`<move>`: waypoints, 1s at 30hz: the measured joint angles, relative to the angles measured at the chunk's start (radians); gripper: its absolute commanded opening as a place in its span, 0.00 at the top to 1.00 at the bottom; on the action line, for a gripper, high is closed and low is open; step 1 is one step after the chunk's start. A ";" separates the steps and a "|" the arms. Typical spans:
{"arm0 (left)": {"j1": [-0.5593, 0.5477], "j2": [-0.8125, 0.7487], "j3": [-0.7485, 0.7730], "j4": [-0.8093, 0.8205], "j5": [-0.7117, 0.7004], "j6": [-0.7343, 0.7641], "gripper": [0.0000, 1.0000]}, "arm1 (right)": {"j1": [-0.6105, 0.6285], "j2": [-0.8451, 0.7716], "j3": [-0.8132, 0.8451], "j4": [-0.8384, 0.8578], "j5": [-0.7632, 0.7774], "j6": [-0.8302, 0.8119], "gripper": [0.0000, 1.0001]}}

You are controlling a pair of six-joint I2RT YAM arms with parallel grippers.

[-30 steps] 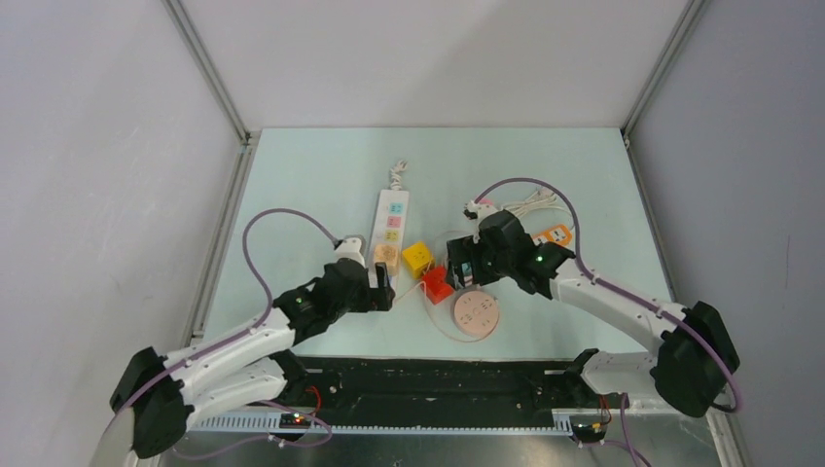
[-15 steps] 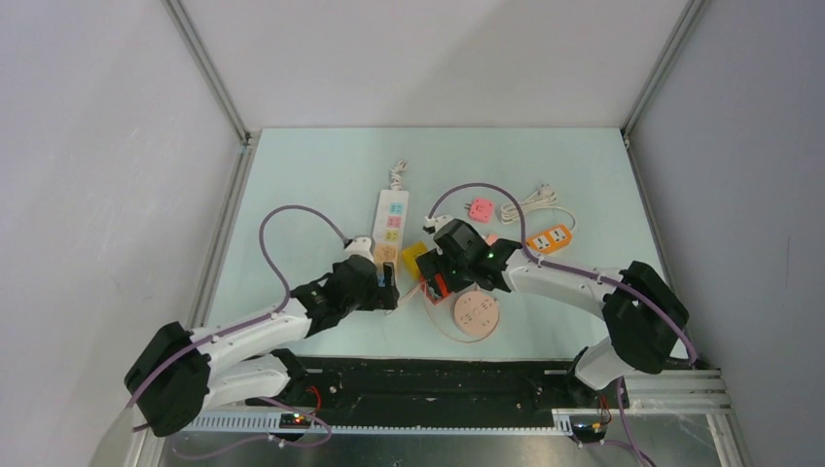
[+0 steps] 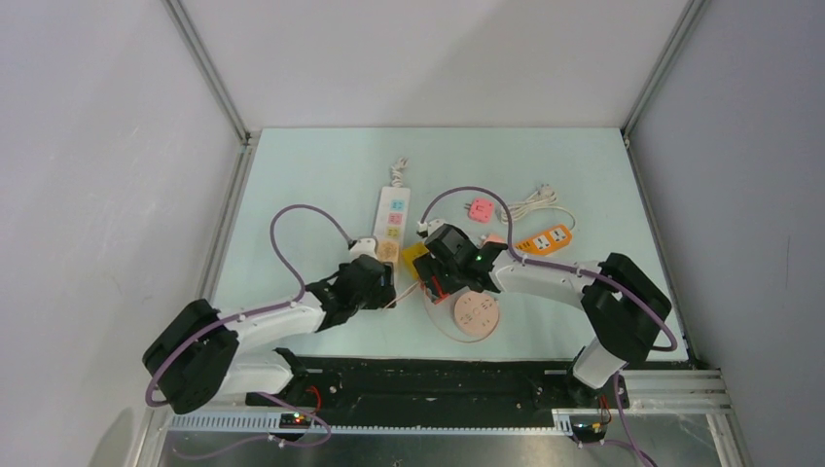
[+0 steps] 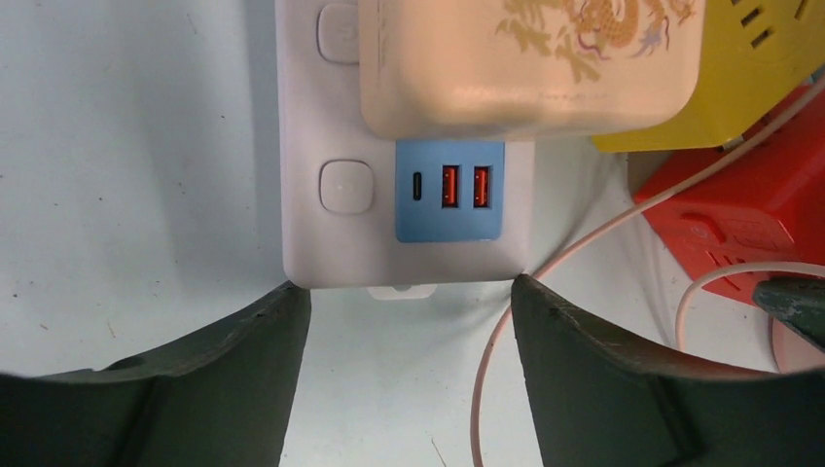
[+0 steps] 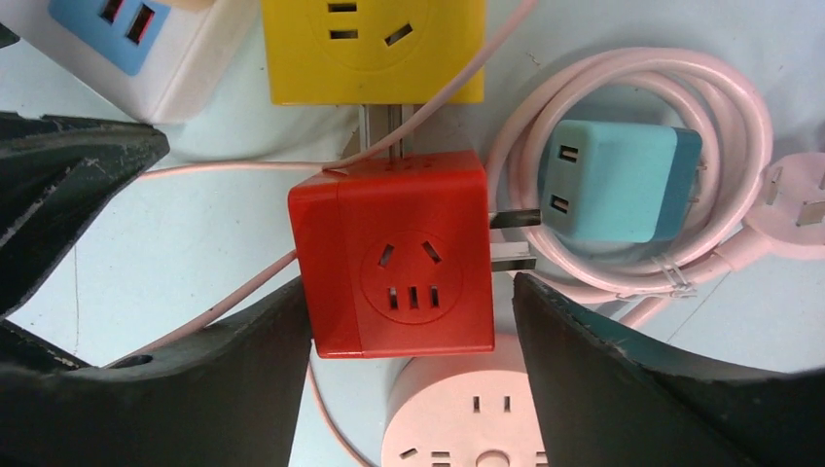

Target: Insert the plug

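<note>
My right gripper (image 5: 404,316) is open, its fingers either side of a red socket cube (image 5: 399,253), not touching it. A teal USB adapter (image 5: 613,180) lies right of the cube, the cube's own metal prongs pointing towards it. A yellow socket cube (image 5: 375,49) sits just beyond, joined to the red one by prongs. My left gripper (image 4: 409,326) is open and empty at the near end of a white power strip (image 4: 311,233) with a blue USB panel and a cream dragon-print adapter (image 4: 525,68). From above, both grippers (image 3: 377,284) (image 3: 443,275) sit mid-table.
A pink round socket (image 3: 476,315) lies near the red cube, its thin pink cord looping past both grippers. A pink coiled cable (image 5: 681,107) surrounds the teal adapter. An orange power strip (image 3: 548,237), a pink plug (image 3: 479,207) and a white cable (image 3: 530,201) lie at the back right.
My right arm has moved slightly left and down over the red cube, uncovering the pink plug. My left arm has shifted slightly at the white strip's near end.
</note>
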 measured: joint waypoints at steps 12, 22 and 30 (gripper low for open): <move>0.076 -0.180 -0.118 -0.019 -0.126 -0.082 0.27 | -0.031 -0.019 -0.003 0.019 -0.010 0.005 0.44; 0.157 -0.303 -0.113 -0.125 -0.172 -0.129 0.18 | -0.068 -0.158 -0.009 0.018 -0.022 0.027 0.45; 0.159 -0.505 0.022 -0.225 -0.103 -0.077 0.00 | -0.175 -0.346 -0.013 0.019 -0.235 0.083 0.45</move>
